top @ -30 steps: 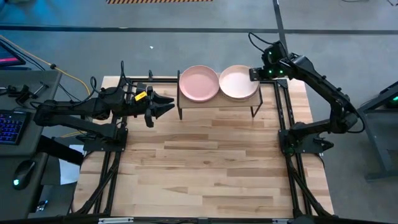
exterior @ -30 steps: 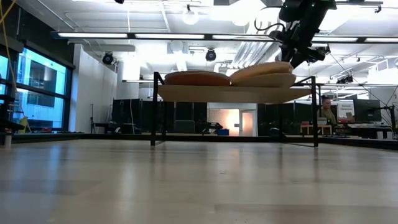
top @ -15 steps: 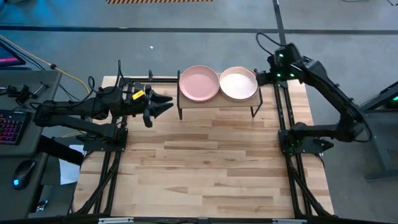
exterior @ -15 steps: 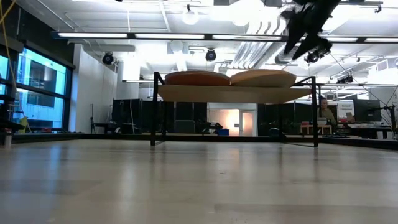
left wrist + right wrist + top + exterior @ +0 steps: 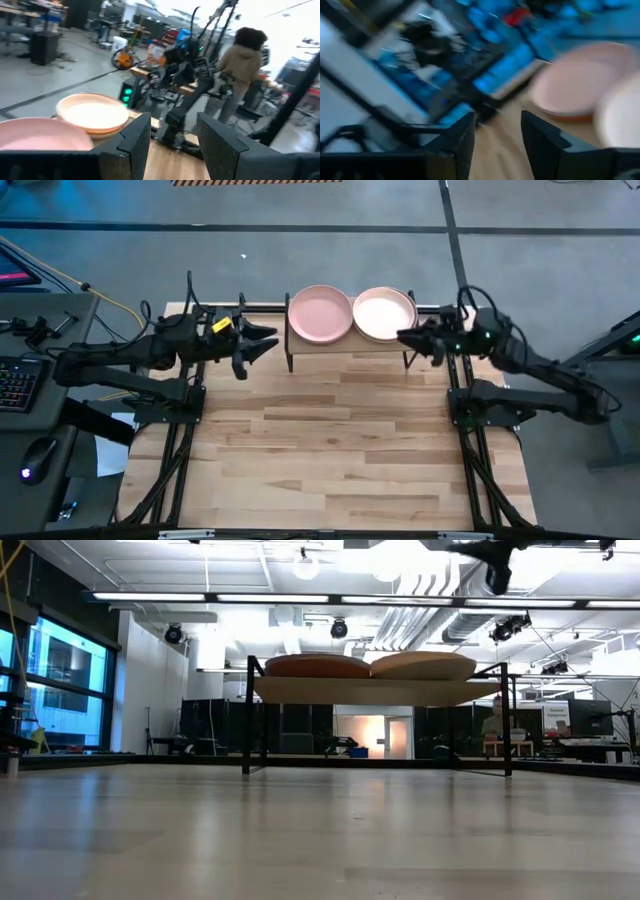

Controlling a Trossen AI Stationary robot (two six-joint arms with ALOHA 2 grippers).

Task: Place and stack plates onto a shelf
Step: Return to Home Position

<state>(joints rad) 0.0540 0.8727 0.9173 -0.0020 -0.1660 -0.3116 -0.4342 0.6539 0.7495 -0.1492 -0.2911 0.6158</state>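
Note:
The shelf stands at the table's far edge on thin black legs, and two stacks of plates rest on its wood top. A pink plate tops the left stack and a pale peach plate the right one; in the low view both stacks lie flat. The plates underneath are hidden from above. My left gripper hovers open, left of the shelf, pointing at it. My right gripper is open by the shelf's right near corner, pointing toward the table's left, and touches nothing.
Black frame rails run along both sides of the table. The wide wooden tabletop lies in front of the shelf. A person in a tan top stands beyond the table on the right arm's side. A keyboard and mouse sit off the table's left.
My right gripper has let go of the pale peach plate's right rim, drawn back toward the table's right edge, then swung toward the near side and up beside the shelf. The plate, tilted a second ago, now lies flat on its stack.

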